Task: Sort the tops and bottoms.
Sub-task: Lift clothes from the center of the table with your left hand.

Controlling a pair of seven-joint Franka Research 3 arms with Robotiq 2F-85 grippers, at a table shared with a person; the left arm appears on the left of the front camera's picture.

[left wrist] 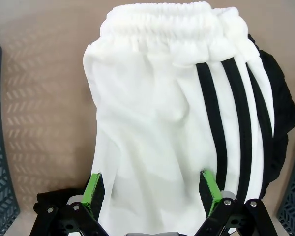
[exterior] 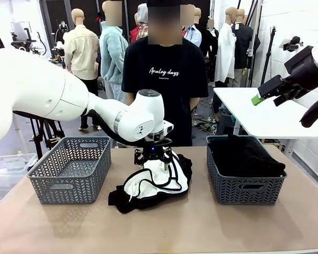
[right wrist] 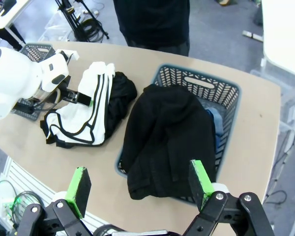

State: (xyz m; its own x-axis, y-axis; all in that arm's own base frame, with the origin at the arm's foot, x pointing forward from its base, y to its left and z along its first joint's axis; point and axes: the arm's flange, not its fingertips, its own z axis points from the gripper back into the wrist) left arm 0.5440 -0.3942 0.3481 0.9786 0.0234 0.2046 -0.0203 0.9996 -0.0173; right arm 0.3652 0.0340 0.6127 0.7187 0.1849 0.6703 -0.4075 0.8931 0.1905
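In the front view we see the left pincer [exterior: 152,157] low over the middle of the counter [exterior: 212,227], its jaws spread wide and pointing down at the white shorts [exterior: 159,180]. The left wrist view shows the two green pads [left wrist: 95,189] standing either side of a broad fold of the white cloth, with nothing clamped between them. We cannot tell whether the pads touch the cloth. The shorts have an elastic waistband at the top of that frame and three black stripes down their right side. They lie in a heap on a black garment [exterior: 122,198], which shows at the lower left and right edges of the pile.

The right pincer [exterior: 261,98] hangs high in the upper right of the front view, jaws fully apart and empty. In its wrist view it looks down on the right basket [right wrist: 201,81], where a black hooded top [right wrist: 162,137] drapes over the near rim, with a bit of blue cloth [right wrist: 215,123] beside it.

The left basket [exterior: 69,182] sits at centre left of the front view. A person [exterior: 164,74] in a black T-shirt stands behind the counter.
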